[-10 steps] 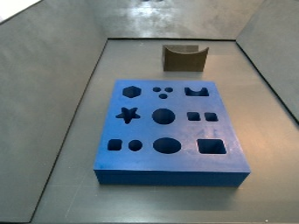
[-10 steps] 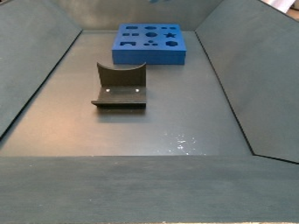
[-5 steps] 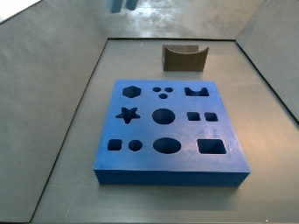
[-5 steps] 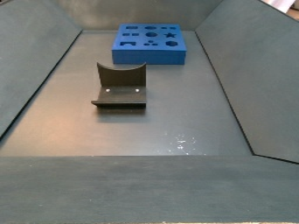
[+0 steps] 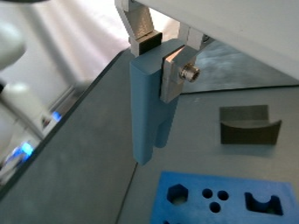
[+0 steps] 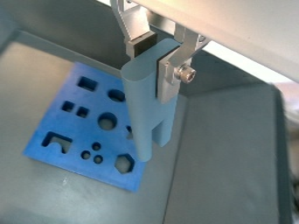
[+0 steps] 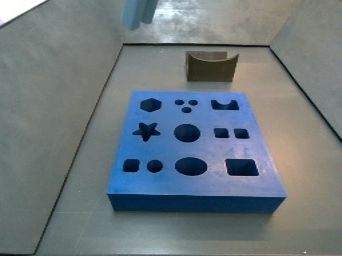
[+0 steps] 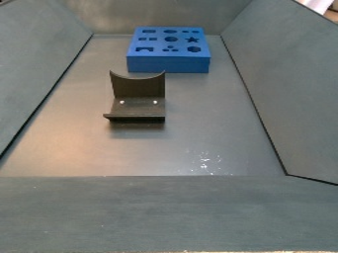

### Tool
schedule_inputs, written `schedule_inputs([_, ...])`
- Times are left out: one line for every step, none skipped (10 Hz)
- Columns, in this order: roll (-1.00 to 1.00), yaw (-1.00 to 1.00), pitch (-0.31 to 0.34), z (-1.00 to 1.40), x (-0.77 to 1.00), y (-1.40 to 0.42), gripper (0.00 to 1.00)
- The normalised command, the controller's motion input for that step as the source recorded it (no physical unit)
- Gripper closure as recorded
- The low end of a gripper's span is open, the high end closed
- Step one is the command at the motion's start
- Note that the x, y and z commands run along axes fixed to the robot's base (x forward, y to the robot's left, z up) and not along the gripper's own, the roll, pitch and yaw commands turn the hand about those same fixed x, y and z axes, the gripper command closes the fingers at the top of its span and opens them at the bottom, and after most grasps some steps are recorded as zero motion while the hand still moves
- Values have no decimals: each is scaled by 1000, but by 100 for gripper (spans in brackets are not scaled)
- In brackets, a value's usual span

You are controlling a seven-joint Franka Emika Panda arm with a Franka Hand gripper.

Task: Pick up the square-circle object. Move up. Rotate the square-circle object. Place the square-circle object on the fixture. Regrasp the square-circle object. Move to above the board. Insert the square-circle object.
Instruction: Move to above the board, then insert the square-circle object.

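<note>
Gripper (image 5: 158,54) clamped on peg (image 5: 149,109), high above board (image 6: 87,122). Best lowered slowly, kept plumb, lined over matching hole before release.

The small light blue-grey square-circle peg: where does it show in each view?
Wrist views: the light blue-grey square-circle peg hangs clamped in the gripper between its fingers.
Side view: a pale blur at the top edge.
Side view facing the fixture: not visible.
Shared landmark: the bright blue board.

Grey floor (image 8: 185,148), grey sloping walls (image 7: 54,90), faint glare
</note>
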Motion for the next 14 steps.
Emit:
schedule_inputs([-277, 1000, -511, -5, -82, 23, 100])
schedule_inputs([-257, 1000, -536, -10, -75, 19, 100])
schedule_inputs([-216, 1000, -595, -5, -66, 18, 100])
schedule_inputs([-167, 1000, -669, -10, -63, 13, 100])
schedule_inputs([-104, 801, -585, -10, -60, 13, 100])
schedule_inputs([-72, 620, -486, -6, -59, 11, 100])
schedule_inputs([-29, 259, -254, -5, -37, 11, 100])
schedule_inputs([11, 0, 10, -51, 0, 0, 100])
schedule_inputs([10, 0, 0, 0, 0, -3, 100])
schedule_inputs([-44, 51, 0, 0, 0, 111, 100])
schedule_inputs([0, 14, 0, 0, 0, 0, 100])
schedule_inputs([-47, -471, -71, -149, 0, 0, 100])
schedule_inputs([-80, -963, -166, -334, 0, 0, 100])
schedule_inputs([-103, -977, -184, -340, 0, -37, 100])
